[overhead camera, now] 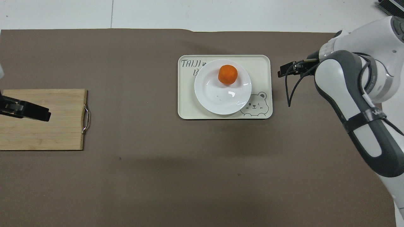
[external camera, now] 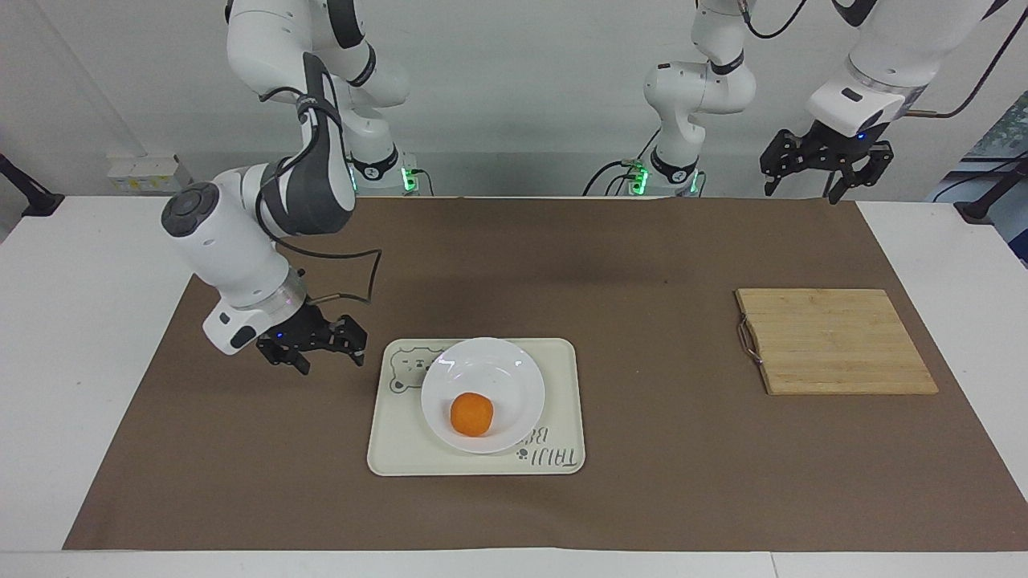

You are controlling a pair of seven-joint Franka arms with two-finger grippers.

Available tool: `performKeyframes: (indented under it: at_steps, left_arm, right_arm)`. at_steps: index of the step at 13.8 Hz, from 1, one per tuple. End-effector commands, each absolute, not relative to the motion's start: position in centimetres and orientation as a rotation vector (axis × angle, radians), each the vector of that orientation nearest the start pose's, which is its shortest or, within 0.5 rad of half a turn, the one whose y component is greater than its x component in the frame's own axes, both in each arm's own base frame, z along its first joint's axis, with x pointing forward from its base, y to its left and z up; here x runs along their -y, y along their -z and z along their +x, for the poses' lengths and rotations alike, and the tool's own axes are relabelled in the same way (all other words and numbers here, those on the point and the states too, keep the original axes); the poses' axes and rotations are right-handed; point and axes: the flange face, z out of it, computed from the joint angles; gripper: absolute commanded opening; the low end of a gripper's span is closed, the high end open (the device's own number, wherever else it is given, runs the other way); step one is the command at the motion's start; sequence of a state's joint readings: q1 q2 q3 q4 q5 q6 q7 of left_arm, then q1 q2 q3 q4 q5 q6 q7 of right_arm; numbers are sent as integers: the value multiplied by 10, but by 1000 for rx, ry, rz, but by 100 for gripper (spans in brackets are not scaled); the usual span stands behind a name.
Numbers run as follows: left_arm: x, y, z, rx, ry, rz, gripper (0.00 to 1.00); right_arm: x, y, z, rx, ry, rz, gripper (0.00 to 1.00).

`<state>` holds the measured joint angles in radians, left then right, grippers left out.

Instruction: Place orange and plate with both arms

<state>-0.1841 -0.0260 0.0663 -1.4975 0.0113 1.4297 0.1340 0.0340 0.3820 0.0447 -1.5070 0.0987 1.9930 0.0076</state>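
The orange (external camera: 471, 414) sits in the plate (external camera: 506, 371) on the tray (external camera: 562, 401); placing appears complete. Right hand (external camera: 312, 343), fingers apart and empty, hangs beside the tray; left hand (external camera: 826, 162) waits spread, well away. Next: retire clear.

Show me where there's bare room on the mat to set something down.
Bare brown mat runs wide between the tray and the cutting board, and nearer the robots. Crowded: the tray, mostly covered by the plate holding the orange; right gripper hovers beside it.
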Motion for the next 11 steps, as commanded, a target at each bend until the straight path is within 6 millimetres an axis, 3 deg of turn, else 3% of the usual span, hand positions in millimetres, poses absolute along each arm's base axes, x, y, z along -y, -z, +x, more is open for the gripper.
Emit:
performKeyframes:
  at_steps: [1,4,8,11]
  left_arm:
    - [57,-664,528,-388,-65,-3091,100]
    - [60,-664,527,-386,-74,-3094,100]
    - [45,-663,528,-349,-82,-3130,100]
    - [45,-664,527,-343,-79,-3137,100]
  right_arm:
    - [-88,-466,659,-54,138,-3097,100]
    - [-97,-492,645,-126,120,-3106,100]
    - [-79,-549,621,-155,148,-3109,100]
    - [-61,-598,596,-163,201,-3148,100]
